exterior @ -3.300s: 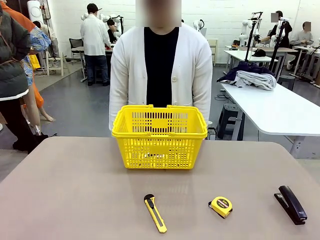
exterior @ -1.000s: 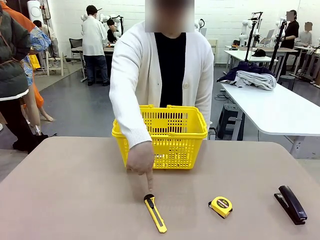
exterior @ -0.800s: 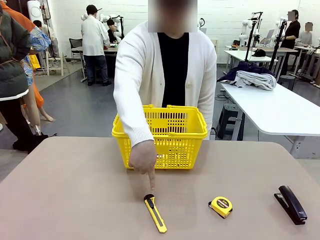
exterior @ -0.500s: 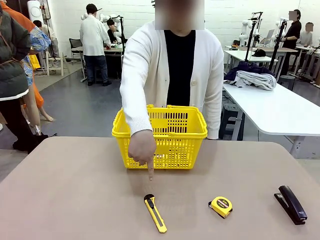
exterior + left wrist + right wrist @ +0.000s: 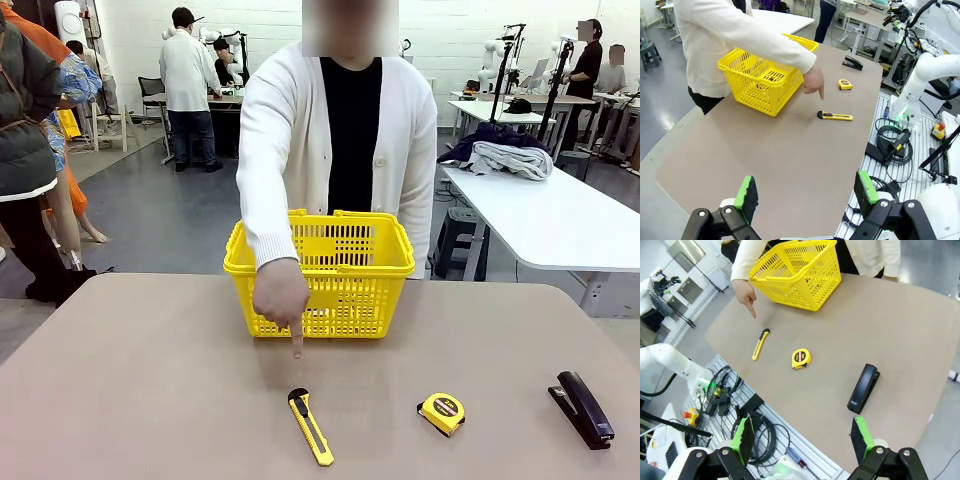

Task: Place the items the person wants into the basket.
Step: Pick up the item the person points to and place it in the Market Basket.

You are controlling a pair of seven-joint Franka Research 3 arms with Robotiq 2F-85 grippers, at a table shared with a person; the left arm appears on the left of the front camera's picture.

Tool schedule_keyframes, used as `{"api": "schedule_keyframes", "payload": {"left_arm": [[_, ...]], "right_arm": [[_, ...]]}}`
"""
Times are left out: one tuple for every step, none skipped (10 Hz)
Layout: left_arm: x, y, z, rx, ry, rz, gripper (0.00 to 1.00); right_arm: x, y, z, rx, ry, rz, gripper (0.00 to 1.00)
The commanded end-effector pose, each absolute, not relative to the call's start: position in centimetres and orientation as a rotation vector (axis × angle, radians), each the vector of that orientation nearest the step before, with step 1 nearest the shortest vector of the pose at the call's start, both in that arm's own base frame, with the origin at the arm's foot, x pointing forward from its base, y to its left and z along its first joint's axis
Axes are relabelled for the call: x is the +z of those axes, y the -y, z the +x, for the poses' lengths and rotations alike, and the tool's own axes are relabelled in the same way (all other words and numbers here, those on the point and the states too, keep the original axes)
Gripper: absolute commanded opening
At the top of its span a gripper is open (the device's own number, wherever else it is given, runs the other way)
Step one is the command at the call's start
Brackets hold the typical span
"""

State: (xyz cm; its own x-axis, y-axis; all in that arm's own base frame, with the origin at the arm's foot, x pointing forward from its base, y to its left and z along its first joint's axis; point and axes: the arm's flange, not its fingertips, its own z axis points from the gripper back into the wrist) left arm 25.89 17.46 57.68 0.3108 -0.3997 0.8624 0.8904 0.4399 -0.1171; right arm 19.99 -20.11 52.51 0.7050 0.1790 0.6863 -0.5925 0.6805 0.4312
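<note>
A long yellow utility knife with a black tip lies on the table's near middle, also seen as the knife and the knife. The person in a white cardigan stands behind the yellow basket and points a finger down above the knife, with the hand raised off the table. My left gripper is open, high over the table's edge, far from the knife. My right gripper is open too, high above the table's near side.
A round yellow tape measure lies right of the knife, and a black stapler sits at the table's right edge. Cables and a second arm's base are beside the table. The basket stands at the far middle.
The person's pointing hand has lifted from the knife's tip and drawn back toward the basket. The person has straightened up a little. Neither gripper has changed.
</note>
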Motion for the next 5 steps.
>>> {"api": "schedule_keyframes", "payload": {"left_arm": [[59.0, -10.3, 25.9, -0.964, 0.812, -0.572, 1.0], [59.9, -5.5, 26.4, -1.036, 0.736, -0.529, 1.0], [60.7, -1.0, 26.8, -1.083, 0.636, -0.474, 1.0], [60.4, 3.9, 27.1, -1.099, 0.48, -0.378, 1.0], [59.2, 7.9, 27.6, -1.072, 0.343, -0.296, 1.0]], "right_arm": [[52.4, 20.0, 20.1, 0.479, 0.676, 0.715, 1.0], [52.4, 20.0, 20.1, 0.479, 0.676, 0.715, 1.0], [52.4, 20.0, 20.1, 0.479, 0.676, 0.715, 1.0], [52.4, 20.0, 20.1, 0.479, 0.676, 0.715, 1.0], [52.4, 20.0, 20.1, 0.479, 0.676, 0.715, 1.0]]}}
